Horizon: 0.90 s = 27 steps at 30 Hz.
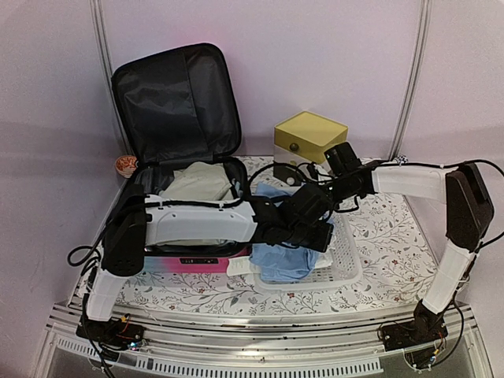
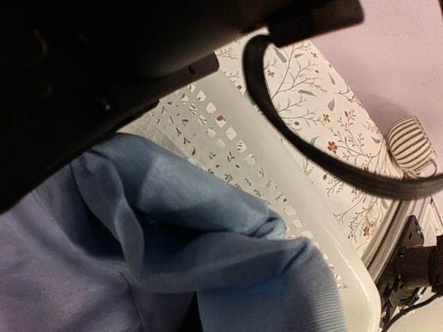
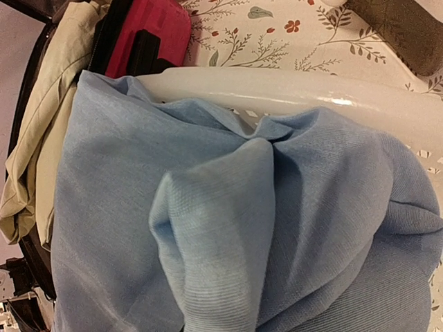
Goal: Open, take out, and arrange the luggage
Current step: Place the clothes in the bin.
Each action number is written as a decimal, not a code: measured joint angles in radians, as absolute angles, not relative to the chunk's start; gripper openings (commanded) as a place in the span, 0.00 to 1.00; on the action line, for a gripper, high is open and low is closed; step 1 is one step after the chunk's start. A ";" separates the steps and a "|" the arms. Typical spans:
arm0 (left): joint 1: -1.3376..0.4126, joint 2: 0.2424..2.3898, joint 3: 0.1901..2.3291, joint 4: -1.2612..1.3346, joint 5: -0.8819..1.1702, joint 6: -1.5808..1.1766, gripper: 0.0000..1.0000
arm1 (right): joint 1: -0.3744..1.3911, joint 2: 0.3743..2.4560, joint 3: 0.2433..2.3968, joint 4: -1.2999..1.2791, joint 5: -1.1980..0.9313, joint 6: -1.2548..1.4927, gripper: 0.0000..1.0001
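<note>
Blue cloth [image 3: 228, 207] fills both of your wrist views: fine knit, soft, bunched into thick folds right up to the cameras. Your left gripper [image 1: 313, 236] and right gripper [image 1: 303, 206] meet over it inside the basket [image 1: 346, 264]. Both are closed down tight. The fingertips are hidden, so you can't tell whether they pinch the cloth.

The luggage [image 1: 177, 102] sits on the left of the table, left of both grippers and just beside the basket. It's open, with the lid standing up against the back wall. Your left arm stretches across the front of its base.

Counts:
- one luggage
- one basket
- one drawer box [image 1: 309, 135]
- three garments: the blue one, a white one under it, and a beige one [image 1: 197, 183] in the luggage base

Materials:
- the luggage has a black fabric lining, a rounded rectangular lid and a hard pink front edge
- the basket is white plastic with small cut-out holes in its wall
- the box is squarish with a yellow top
- the beige garment is woven and crumpled
- the table cover [image 1: 394, 228] is white with a printed twig pattern
</note>
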<state>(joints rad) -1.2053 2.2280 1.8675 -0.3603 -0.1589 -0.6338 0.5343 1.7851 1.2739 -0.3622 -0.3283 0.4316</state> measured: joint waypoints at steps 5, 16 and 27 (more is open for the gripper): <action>-1.211 2.241 1.886 -0.364 -0.163 -0.652 0.00 | 0.533 1.789 1.277 -0.379 -0.332 0.422 0.02; -1.220 2.281 1.916 -0.355 -0.181 -0.648 0.00 | 0.532 1.789 1.278 -0.402 -0.294 0.413 0.02; -1.224 2.291 1.916 -0.340 -0.210 -0.644 0.06 | 0.532 1.789 1.291 -0.412 -0.272 0.403 0.02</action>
<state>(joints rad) -1.2236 2.2913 1.9163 -0.3405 -0.2096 -0.6441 0.5316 1.7885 1.2915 -0.4118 -0.2722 0.4030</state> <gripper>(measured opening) 0.016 0.054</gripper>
